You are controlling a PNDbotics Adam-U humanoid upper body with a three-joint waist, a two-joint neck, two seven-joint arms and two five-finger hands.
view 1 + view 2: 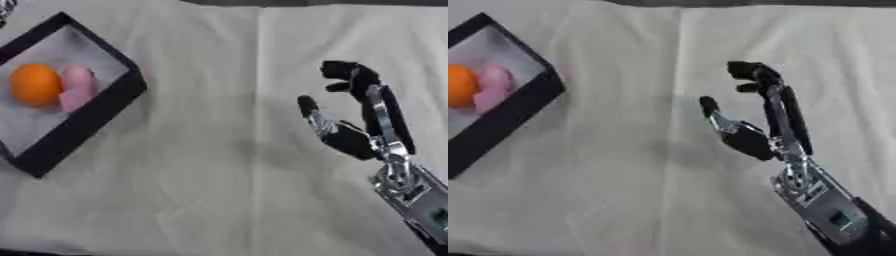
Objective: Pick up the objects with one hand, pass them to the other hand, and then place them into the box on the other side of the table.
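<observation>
The right hand (354, 132) hangs over the cloth-covered worktop (227, 190) with nothing in it: its fingers (346, 70) are lightly bent at the tips, the thumb spread apart. The silver-and-black forearm runs off the lower right corner. Well apart, at the left, stands a black-walled box (96, 112) with a pale floor, one corner cut off by the edge. In it lie a round orange fruit (35, 84) and, touching it, a soft pink object (77, 87) of unclear form.
</observation>
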